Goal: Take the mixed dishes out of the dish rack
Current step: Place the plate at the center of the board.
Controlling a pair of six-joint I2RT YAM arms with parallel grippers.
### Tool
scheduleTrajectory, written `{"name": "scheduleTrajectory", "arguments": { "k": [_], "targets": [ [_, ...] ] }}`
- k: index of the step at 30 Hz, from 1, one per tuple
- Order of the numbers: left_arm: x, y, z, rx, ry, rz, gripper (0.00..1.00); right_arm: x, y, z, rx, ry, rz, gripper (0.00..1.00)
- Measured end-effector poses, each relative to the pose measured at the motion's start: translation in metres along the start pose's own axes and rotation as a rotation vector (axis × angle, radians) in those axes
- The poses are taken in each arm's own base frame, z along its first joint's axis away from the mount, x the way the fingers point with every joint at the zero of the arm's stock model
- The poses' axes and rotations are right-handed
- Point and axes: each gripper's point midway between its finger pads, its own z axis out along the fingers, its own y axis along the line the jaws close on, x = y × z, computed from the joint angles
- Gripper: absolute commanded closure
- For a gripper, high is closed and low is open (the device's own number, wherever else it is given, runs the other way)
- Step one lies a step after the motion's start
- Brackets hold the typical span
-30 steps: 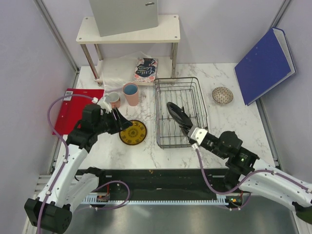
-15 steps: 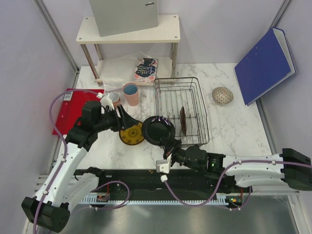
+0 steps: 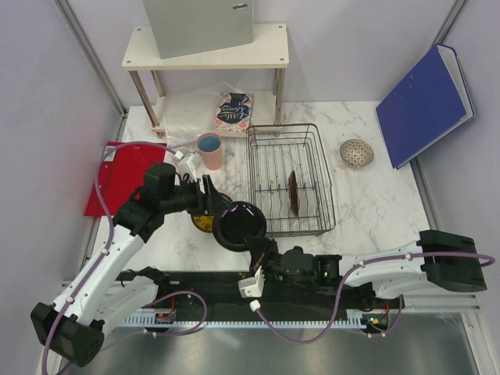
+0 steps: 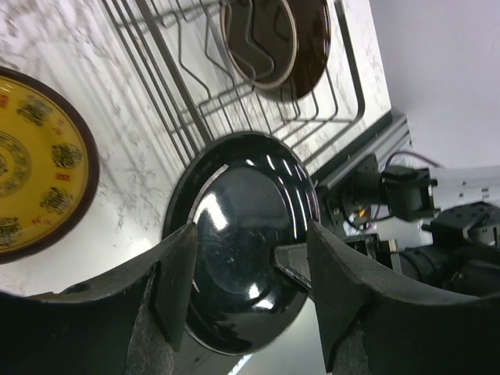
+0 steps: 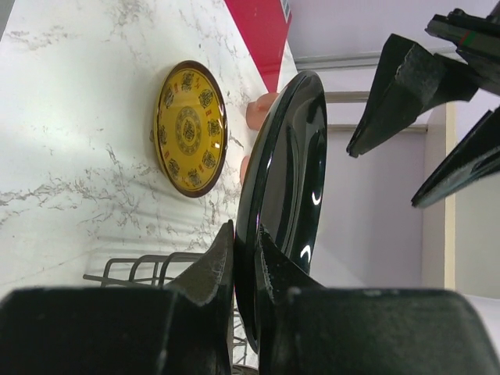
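While my right hand (image 3: 251,242) pinches the black plate (image 3: 238,225) by its near rim, that plate hangs just left of the rack (image 3: 285,126), partly covering the yellow plate (image 3: 204,223) that lies flat on the tabletop (image 3: 367,195). My left hand (image 3: 215,197) hovers at the black plate's far-left edge, fingers apart, holding nothing. A brown plate (image 3: 294,193) stands on edge inside the rack. The cup (image 3: 209,150) stands beside the rack's far-left corner, and the bowl (image 3: 356,152) sits apart on its right.

From my left wrist, my left hand (image 4: 250,234) is spread wide with the black plate (image 4: 234,203) showing between the fingers; I cannot tell whether they touch it. The yellow plate (image 4: 39,164) lies to one side, the rack (image 4: 187,109) and brown plate (image 4: 273,39) beyond.

From my right wrist, my right hand (image 5: 244,258) is clamped on the black plate (image 5: 285,180), seen edge-on and clear of the tabletop (image 5: 78,117). The yellow plate (image 5: 189,129) lies behind it, and the rack's corner (image 5: 133,269) shows low.
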Motion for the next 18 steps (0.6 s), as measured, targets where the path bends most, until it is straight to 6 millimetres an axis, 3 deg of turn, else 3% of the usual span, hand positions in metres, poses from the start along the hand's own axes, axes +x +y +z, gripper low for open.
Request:
{"name": "scheduleTrajectory", "arguments": {
  "k": [4, 8, 13, 18],
  "targets": [
    [0.023, -0.001, 0.006, -0.002, 0.073, 0.022, 0.34, 0.001, 0.003, 0.003, -0.012, 0.007, -0.033, 1.0],
    [0.036, 0.013, 0.004, -0.07, 0.093, 0.018, 0.34, 0.0, 0.002, 0.004, -0.01, 0.008, -0.05, 1.0],
    [0.026, 0.02, -0.006, -0.139, 0.014, 0.039, 0.34, 0.004, 0.004, 0.004, -0.021, 0.026, -0.065, 1.0],
    [0.015, 0.028, -0.014, -0.204, -0.042, 0.045, 0.34, 0.007, -0.018, -0.006, 0.048, 0.047, -0.046, 1.0]
  ]
}}
